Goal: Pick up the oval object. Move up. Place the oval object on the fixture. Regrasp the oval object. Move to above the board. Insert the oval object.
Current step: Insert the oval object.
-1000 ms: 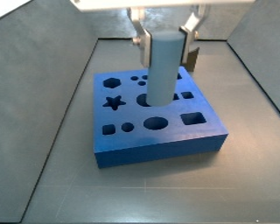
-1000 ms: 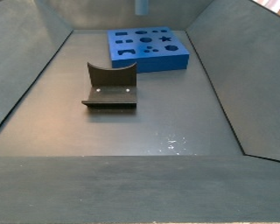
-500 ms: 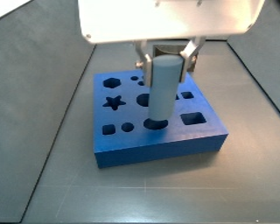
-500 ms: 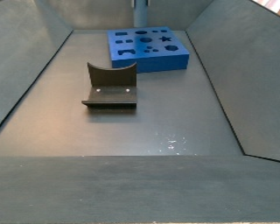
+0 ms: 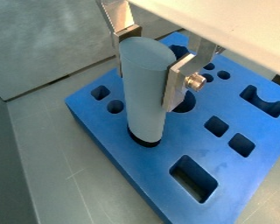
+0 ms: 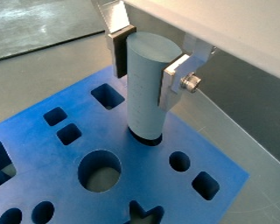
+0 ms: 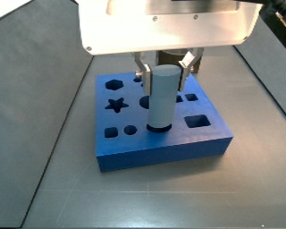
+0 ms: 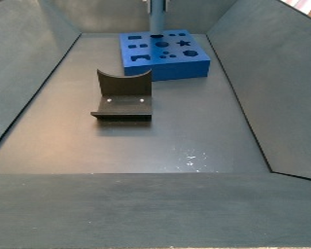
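Upright pale oval object (image 5: 143, 92) between gripper (image 5: 154, 63) jaws.

A matte grey floor (image 8: 158, 146) fills a bin-like enclosure, and in a side view 4 grey walls slope up from it: the left wall (image 8: 22, 78), the right wall (image 8: 268, 88), the back wall (image 8: 120, 15) and the near wall (image 8: 145, 209). Small bright glints (image 8: 190, 156) speckle the floor. The light is soft and even, and dark seams (image 7: 64, 134) edge the floor.
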{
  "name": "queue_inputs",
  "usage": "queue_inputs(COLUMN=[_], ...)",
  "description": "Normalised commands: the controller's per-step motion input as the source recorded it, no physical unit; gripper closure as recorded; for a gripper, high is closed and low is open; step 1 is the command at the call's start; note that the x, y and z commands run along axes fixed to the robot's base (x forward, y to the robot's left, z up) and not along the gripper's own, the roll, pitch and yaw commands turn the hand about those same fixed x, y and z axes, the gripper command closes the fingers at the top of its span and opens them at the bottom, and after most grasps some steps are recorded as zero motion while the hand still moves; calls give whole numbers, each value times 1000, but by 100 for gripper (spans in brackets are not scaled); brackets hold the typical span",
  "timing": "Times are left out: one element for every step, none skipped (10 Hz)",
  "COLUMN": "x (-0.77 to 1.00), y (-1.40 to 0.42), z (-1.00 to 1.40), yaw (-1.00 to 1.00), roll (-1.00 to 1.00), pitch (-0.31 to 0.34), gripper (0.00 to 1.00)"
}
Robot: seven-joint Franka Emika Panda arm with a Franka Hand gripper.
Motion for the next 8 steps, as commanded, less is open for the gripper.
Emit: queue_inputs(x=[0, 17, 9, 0, 106, 123, 74, 49], y=[0, -20, 0, 0, -17, 0, -49, -114], z=[-57, -63, -80, -100, -140, -171, -154, -169], yaw=[0, 0, 0, 0, 0, 0, 0, 0], roll=[13, 24, 19, 13, 21, 17, 49, 77], pitch=[-26, -6, -6, -7, 0, 0, 0, 0], gripper=[100, 100, 100, 100, 100, 100, 100, 100])
